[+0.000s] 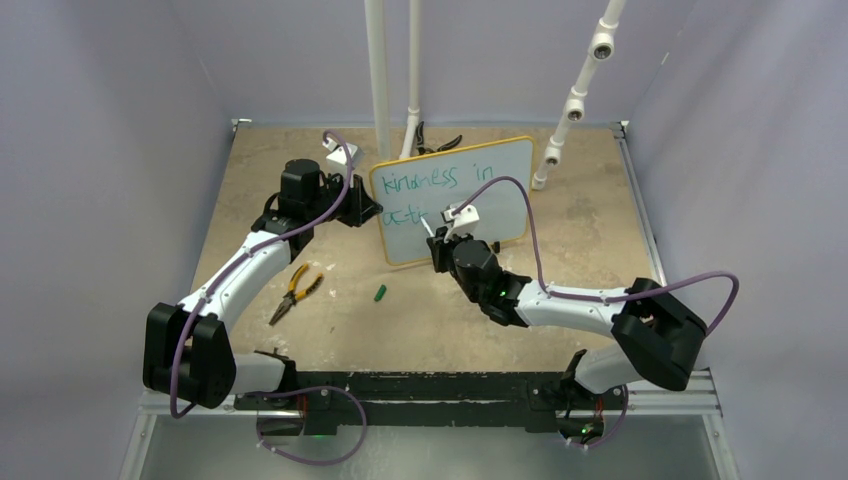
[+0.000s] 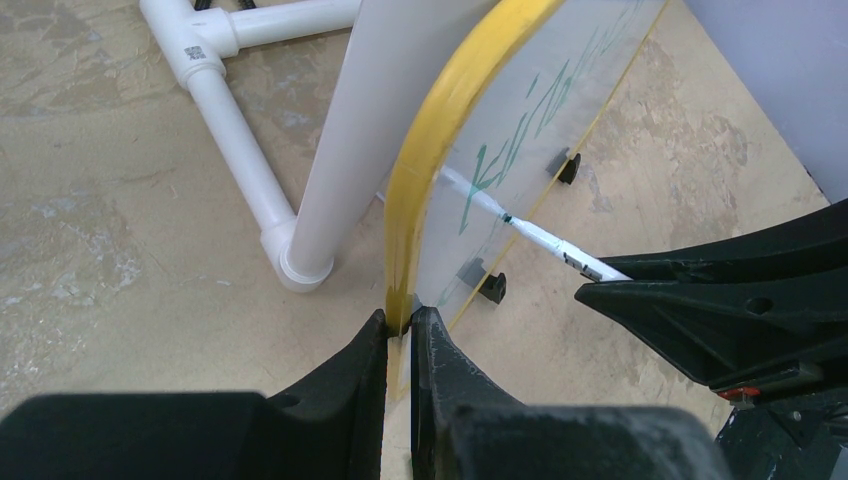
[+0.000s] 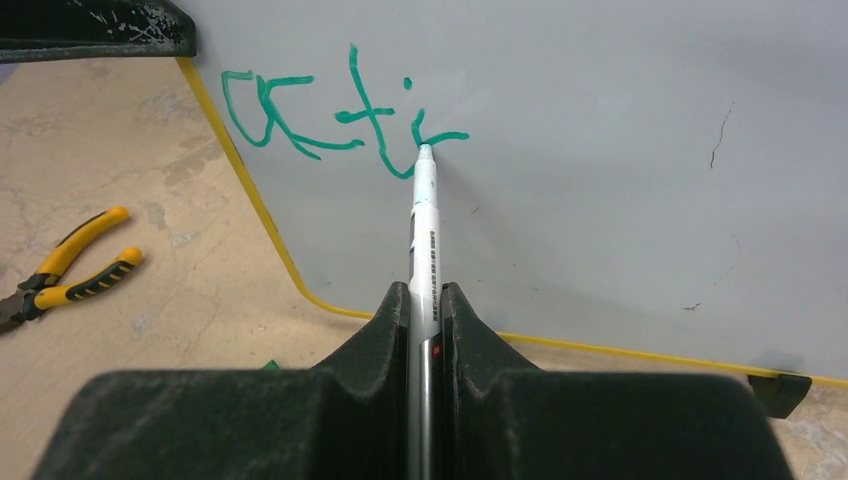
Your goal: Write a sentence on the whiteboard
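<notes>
Right now, right gripper [image 3: 425, 297] is clamped on the pen [image 3: 427, 225], barrel running out between the fingers. Tip touches the board [image 3: 620, 150] at the end of the last green stroke. Left gripper [image 2: 399, 325] is pinched narrow on the yellow frame [image 2: 430, 170] at the board's left edge, steadying it upright on its black feet [image 2: 490, 288]. Board stands toward the far side of the table [image 1: 560, 270], just in front of a white pipe [image 2: 240, 160].

Progress: sentence [image 3: 350, 117] is partly written.
- Line 1 reads "kindness in", set across the top.
- Line 2, lower left, reads "acti"; the first letter is loose enough to pass for an "o".
- A short stroke leaves the "i" toward the tip, likely the start of letter 5.

Judgement: the word looks headed for "action", so about 2 letters are left. Whether more words follow, cannot tell. Plenty of bare board lies right of the tip. Call it roughly 3 quarters done.

Other writing:
- Small print along the pen barrel, too fine to read.
- Square code label [image 2: 200, 52] on a pipe fitting, not legible.
- No brand visible on the board.

Loose on the table: yellow-handled pliers [image 3: 70, 265] left of the board, and a small green cap [image 1: 380, 293] near them, probably the pen's.
</notes>
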